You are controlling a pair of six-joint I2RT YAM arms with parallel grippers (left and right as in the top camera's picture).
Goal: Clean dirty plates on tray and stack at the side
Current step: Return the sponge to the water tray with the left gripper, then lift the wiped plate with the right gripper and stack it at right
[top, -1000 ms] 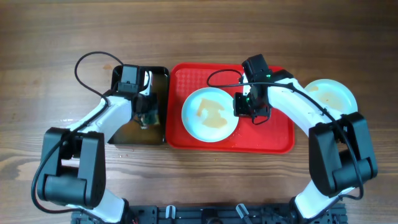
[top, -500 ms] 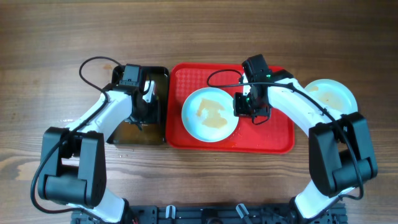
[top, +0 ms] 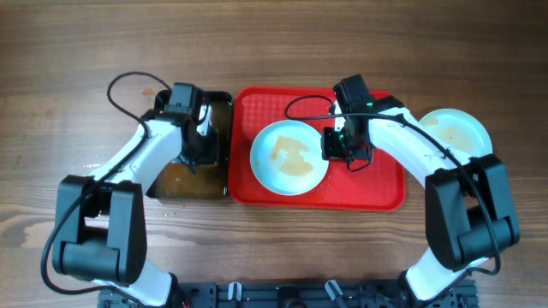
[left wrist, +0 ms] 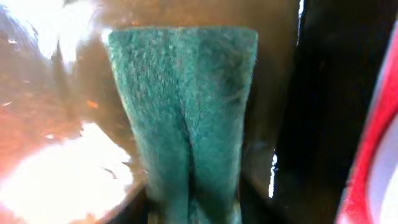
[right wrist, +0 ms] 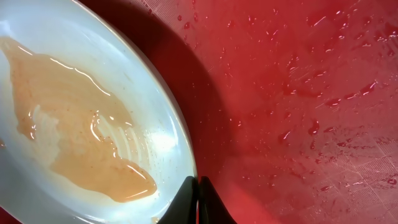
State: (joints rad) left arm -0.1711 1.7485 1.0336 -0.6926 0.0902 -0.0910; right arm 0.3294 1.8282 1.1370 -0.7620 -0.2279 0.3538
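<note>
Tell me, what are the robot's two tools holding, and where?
The left tool pinches a green scrub pad by one end. The right tool is shut on the rim of the plate on the red tray.

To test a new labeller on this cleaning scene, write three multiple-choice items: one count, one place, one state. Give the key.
1. How many plates lie on the red tray?
A. None
B. One
C. Three

2. Where is the left gripper?
A. Over the black tray
B. Over the red tray
C. Past the table's edge

3. What state is the left gripper in?
A. Open and empty
B. Shut on a green sponge
C. Shut on a plate

Key:
1. B, since a single sauce-smeared plate sits on it.
2. A, since the overhead view shows it above the brown liquid in that tray.
3. B, since the left wrist view shows the sponge pinched narrow at its near end.
</note>
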